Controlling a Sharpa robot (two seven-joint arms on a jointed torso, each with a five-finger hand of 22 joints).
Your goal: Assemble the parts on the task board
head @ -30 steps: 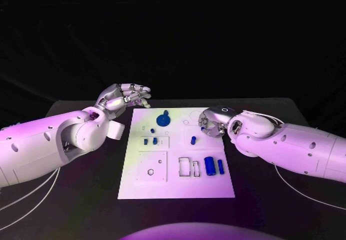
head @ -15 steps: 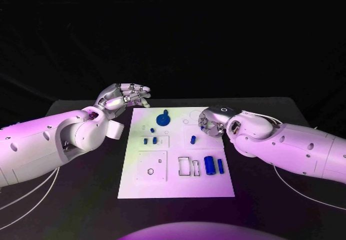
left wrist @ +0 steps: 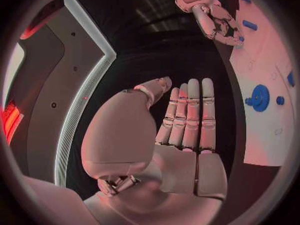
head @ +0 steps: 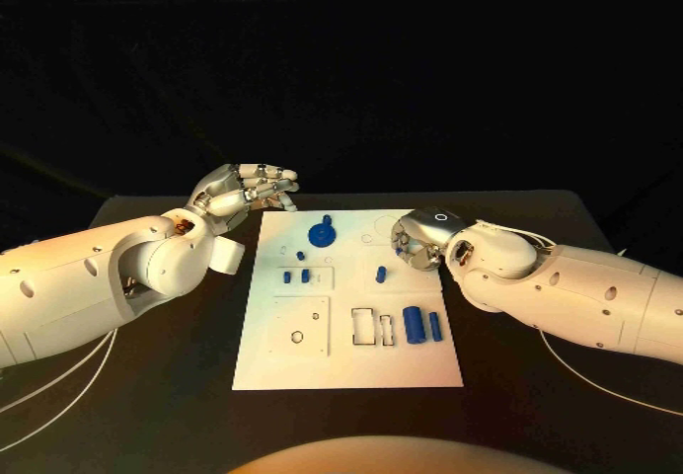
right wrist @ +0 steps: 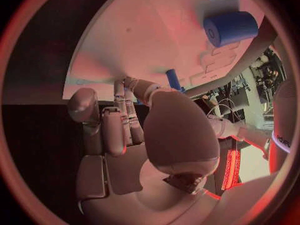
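Observation:
The white task board (head: pixel 356 365) lies mid-table. On it are a blue gear (head: pixel 323 236), several small blue pegs (head: pixel 296 278), a thick blue cylinder (head: pixel 413 326) and a thinner one (head: pixel 434 329). A small blue peg (head: pixel 382 275) stands near the board's right edge. My right hand (head: pixel 410 245) hovers just beside it, fingers closed on another small blue peg. My left hand (head: pixel 257 188) hangs off the board's far left corner. Its fingers (left wrist: pixel 187 115) are partly curled and empty. The gear (left wrist: pixel 257 96) lies beside that hand.
Empty rectangular slots (head: pixel 373 329) and a small ring hole (head: pixel 296 339) mark the board's near half. Black table (head: pixel 541 395) surrounds the board on all sides. Thin cables (head: pixel 57 390) trail under my left arm.
My right hand has closed very slightly on a small peg. The left hand and the parts have stayed put.

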